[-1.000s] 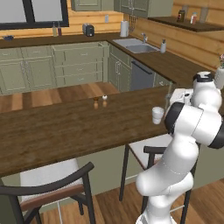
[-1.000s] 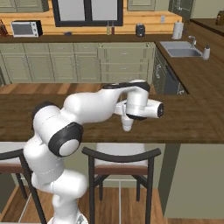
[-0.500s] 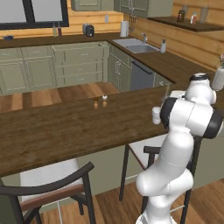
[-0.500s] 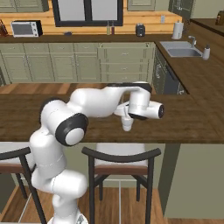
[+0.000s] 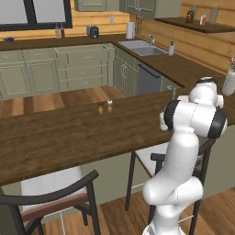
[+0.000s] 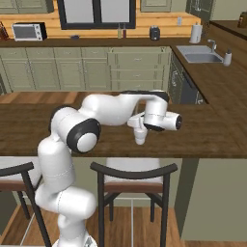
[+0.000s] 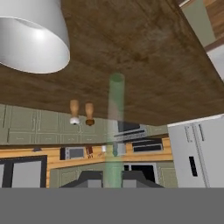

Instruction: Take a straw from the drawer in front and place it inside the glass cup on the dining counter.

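Note:
In the hand view my gripper (image 7: 113, 180) is shut on the straw (image 7: 116, 122), a thin pale greenish stick that rises from between the dark fingertips. The glass cup (image 7: 31, 40) stands on the dining counter (image 7: 144, 57) and fills that view's upper left, off to one side of the straw. From the right base view the gripper (image 6: 137, 123) hovers just above the cup (image 6: 140, 137) near the dining counter's (image 6: 212, 130) front edge. My arm half hides the cup (image 5: 161, 120) in the left base view. The drawer (image 6: 139, 50) on the far cabinet row appears pulled out.
Two small shakers (image 5: 104, 107) stand mid-counter, left of the cup. Dark-framed stools (image 6: 132, 176) sit under the counter's near edge, one right behind my arm. A sink (image 6: 200, 57) is set in the worktop on the right.
My arm has folded more upright, its elbow rising beside the cup. The hand has drifted slightly right over the cup. The grip on the straw is unchanged.

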Robot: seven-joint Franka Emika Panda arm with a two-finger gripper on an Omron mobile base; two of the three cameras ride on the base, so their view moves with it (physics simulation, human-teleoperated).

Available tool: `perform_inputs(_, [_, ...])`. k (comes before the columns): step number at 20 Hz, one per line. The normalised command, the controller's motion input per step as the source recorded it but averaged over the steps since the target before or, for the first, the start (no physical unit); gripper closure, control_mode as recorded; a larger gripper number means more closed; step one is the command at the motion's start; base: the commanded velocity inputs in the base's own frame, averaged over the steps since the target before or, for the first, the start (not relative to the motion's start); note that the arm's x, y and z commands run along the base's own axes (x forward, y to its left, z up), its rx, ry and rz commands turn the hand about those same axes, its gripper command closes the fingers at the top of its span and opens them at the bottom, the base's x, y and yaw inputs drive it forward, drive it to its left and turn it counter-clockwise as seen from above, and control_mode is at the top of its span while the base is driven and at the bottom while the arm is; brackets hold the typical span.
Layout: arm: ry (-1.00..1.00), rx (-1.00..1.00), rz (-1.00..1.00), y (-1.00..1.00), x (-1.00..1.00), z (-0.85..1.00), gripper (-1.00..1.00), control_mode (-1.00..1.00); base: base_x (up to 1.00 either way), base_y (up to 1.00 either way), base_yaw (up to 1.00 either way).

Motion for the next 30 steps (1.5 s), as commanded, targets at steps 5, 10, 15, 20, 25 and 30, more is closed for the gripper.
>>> perform_inputs(5, [0.00, 0.00, 0.00, -0.02, 0.15, -0.13, 1.00, -1.00, 0.00, 0.00, 0.00])
perform_inputs(10, [0.00, 0.00, 0.00, 0.00, 0.26, -0.06, 1.00, -1.00, 0.00, 0.00, 0.00])
perform_inputs(15, [0.00, 0.00, 0.00, -0.04, 0.24, -0.10, 1.00, -1.00, 0.00, 0.00, 0.00])
perform_inputs(20, [0.00, 0.01, 0.00, -0.23, 0.10, -0.21, 1.00, -1.00, 0.00, 0.00, 0.00])
perform_inputs(25, [0.00, 0.01, 0.00, -0.11, 0.28, -0.16, 1.00, -1.00, 0.00, 0.00, 0.00])
perform_inputs(30, [0.00, 0.00, 0.00, 0.00, 0.36, -0.08, 1.00, -1.00, 0.00, 0.00, 0.00])
